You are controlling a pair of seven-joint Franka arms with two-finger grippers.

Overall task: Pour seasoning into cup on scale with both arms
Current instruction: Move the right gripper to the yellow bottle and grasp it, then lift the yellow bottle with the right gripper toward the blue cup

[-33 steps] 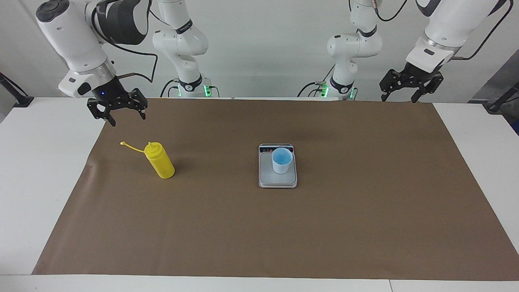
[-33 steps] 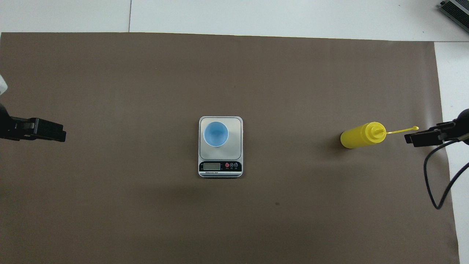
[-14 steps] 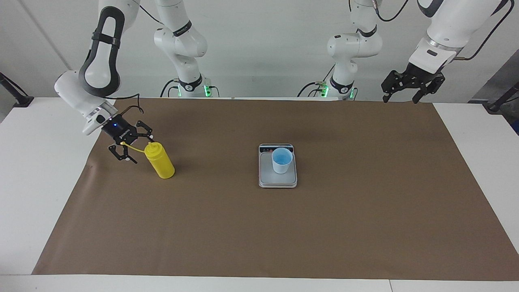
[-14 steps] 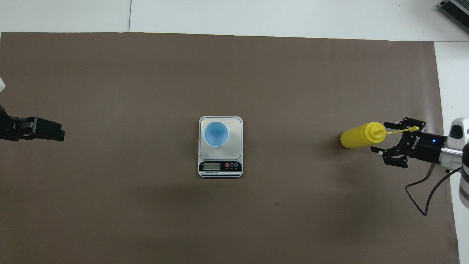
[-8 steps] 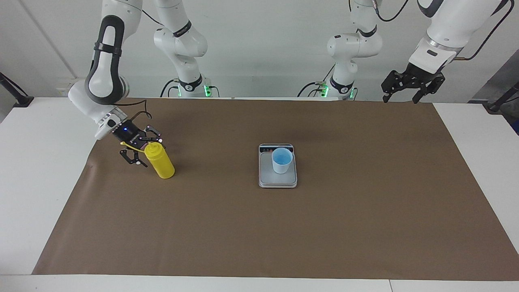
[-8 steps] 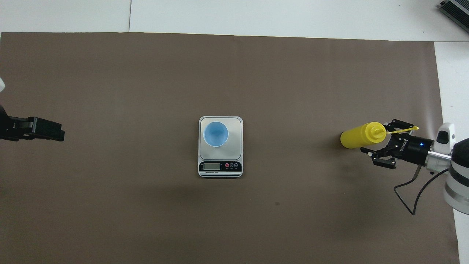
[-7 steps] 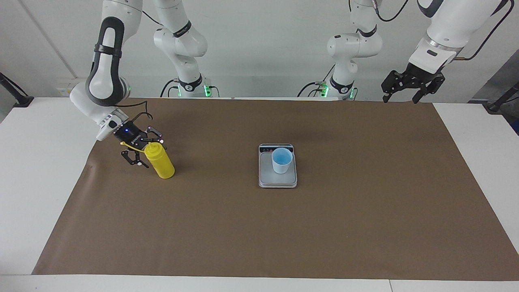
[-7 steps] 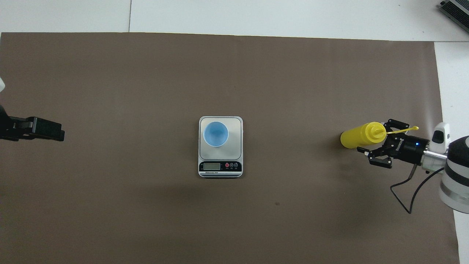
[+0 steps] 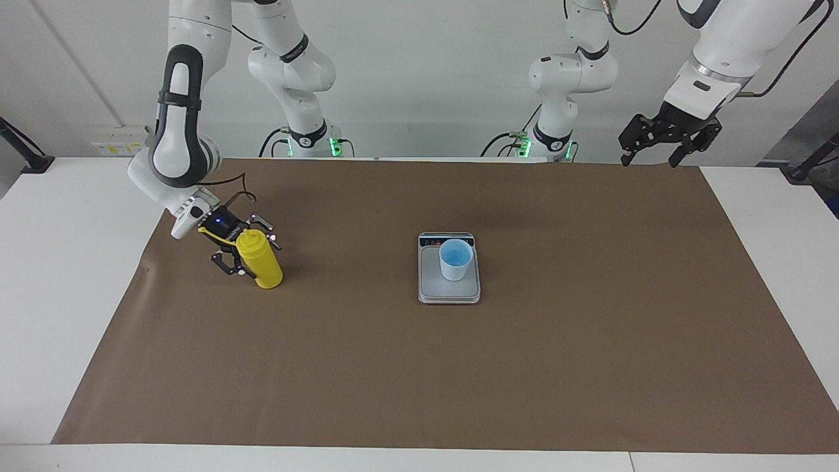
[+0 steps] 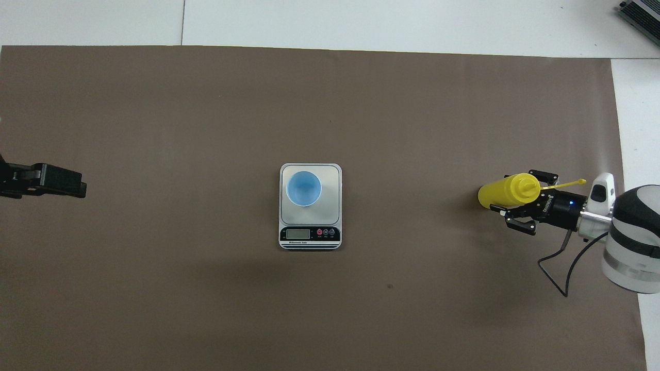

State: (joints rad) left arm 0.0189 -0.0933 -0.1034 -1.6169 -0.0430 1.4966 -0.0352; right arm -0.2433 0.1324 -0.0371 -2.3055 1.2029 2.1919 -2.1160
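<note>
Two fingers of the right gripper (image 9: pixel 251 254) straddle the seasoning (image 9: pixel 260 262), narrowing on its body; firm closure should precede any lift. Toward the left arm's end, clear mat separates it from the cup (image 9: pixel 455 259) on the scale (image 9: pixel 449 292). Left gripper (image 9: pixel 662 141) waits, wide.

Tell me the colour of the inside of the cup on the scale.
Blue inside the cup; the overhead view shows it best.
</note>
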